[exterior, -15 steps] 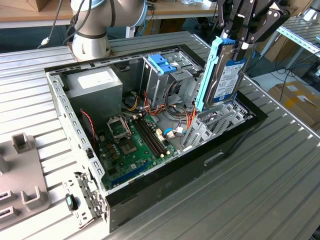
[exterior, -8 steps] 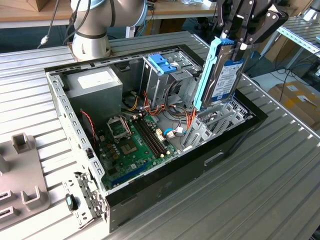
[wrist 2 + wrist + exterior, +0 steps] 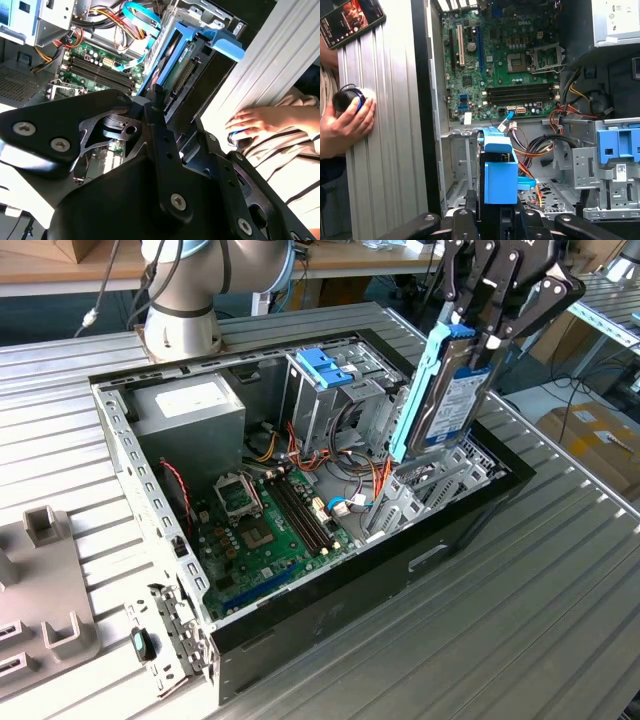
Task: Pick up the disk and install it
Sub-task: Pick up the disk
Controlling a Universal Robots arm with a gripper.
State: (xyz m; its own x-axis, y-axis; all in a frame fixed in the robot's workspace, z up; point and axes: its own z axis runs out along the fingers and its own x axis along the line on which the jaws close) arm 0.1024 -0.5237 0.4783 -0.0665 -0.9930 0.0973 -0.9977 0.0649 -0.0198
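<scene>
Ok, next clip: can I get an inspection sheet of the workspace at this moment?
Surface: ribbed metal table carrying an open computer case.
Job's things: disk held nearly upright and tilted, its lower end still above the case at the exterior view's right; not yet seated.
Clutter: grey fixture block and a small black part at the exterior view's left.
Grippers: gripper shut on the disk's upper end.
Cables: red, orange and yellow wires run inside the case beside the motherboard; a blue cable loops nearby.
Surroundings: a person's hand rests on a round knob on the table; a cardboard box sits beyond the table.
</scene>
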